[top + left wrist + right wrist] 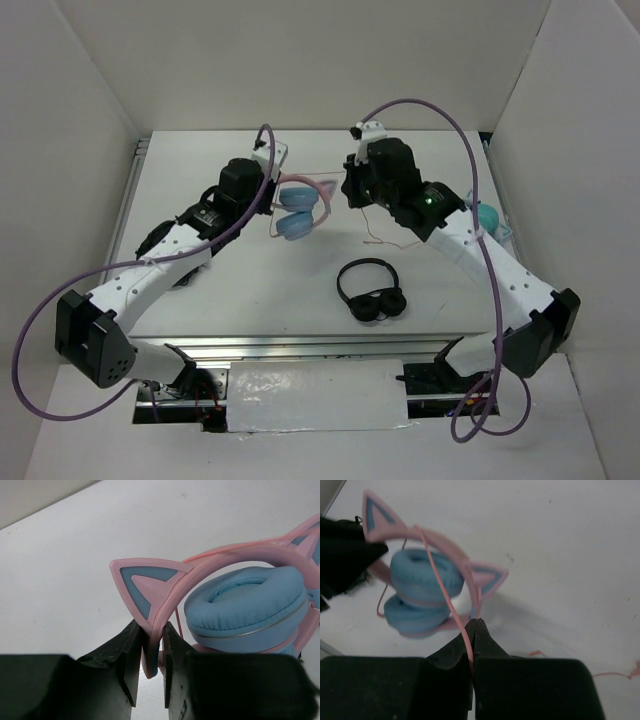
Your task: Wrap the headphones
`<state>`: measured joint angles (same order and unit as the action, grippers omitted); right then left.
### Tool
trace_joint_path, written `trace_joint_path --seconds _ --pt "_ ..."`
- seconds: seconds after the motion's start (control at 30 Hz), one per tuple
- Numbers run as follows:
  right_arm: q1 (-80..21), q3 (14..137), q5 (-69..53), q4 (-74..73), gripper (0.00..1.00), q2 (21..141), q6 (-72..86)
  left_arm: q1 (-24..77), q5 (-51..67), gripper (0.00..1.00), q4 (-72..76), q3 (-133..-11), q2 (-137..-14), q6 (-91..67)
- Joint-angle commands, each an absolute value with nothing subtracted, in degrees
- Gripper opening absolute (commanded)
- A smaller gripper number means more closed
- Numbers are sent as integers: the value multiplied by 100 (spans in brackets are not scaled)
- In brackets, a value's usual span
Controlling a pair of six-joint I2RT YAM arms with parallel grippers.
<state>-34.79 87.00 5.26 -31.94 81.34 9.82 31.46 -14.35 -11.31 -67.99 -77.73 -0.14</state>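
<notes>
Headphones (297, 212) with a pink band and blue ear cups are held over the far middle of the white table (250, 290). The left gripper (152, 632) has its jaws clamped on the band below a cat ear. The right gripper (474, 625) has its jaws pinched together on the thin pink cable (437, 577). Plain black headphones (372, 292) lie nearer, to the right.

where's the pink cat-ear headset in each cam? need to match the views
Top external: pink cat-ear headphones at upper centre, between the two arms.
Left wrist: centre to right, band pinched in the left gripper.
Right wrist: upper left; the right gripper is shut on their pink cable.
Shared landmark: the stacked light blue ear cups.
</notes>
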Motion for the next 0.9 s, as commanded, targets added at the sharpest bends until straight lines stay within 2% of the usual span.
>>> trace_joint_path --seconds 0.0,0.13,0.27,0.37,0.57,0.6,0.63,0.7,0.77,0.87 --pt "-3813 8167 1089 -3025 0 7559 1326 3094 -2565 0 -843 -7452 -7848 -887" --pt "-4315 7604 888 -2699 0 7409 1608 3006 -3111 0 -905 -7690 -8059 -1326" --pt "-4544 7068 958 -2436 0 7444 1854 2848 -2770 0 -871 -7998 -8025 -1328" --pt "-4474 6777 765 -2137 15 7550 1881 2760 -2367 0 -861 -8173 -7884 -1397" --pt "-4061 5723 -158 -408 23 7541 1661 2531 -1249 0 -967 -8551 -7480 -1415" --pt "-4000 5391 -228 274 27 7541 1531 2496 -1091 0 -1010 -8647 -7445 -1389" --pt "-3938 5240 -429 586 47 7558 1468 2487 -933 0 -1054 -8701 -7418 -1389" --pt "-3850 4741 -570 1741 64 7620 1119 2479 -608 0 -1116 -8858 -7313 -1380" --pt "-3789 4422 -598 2501 90 7803 994 2470 -379 0 -1221 -9069 -7260 -1380" --pt "-3648 4394 -667 2874 92 8163 1011 2435 -98 0 -1397 -9324 -7216 -1354"
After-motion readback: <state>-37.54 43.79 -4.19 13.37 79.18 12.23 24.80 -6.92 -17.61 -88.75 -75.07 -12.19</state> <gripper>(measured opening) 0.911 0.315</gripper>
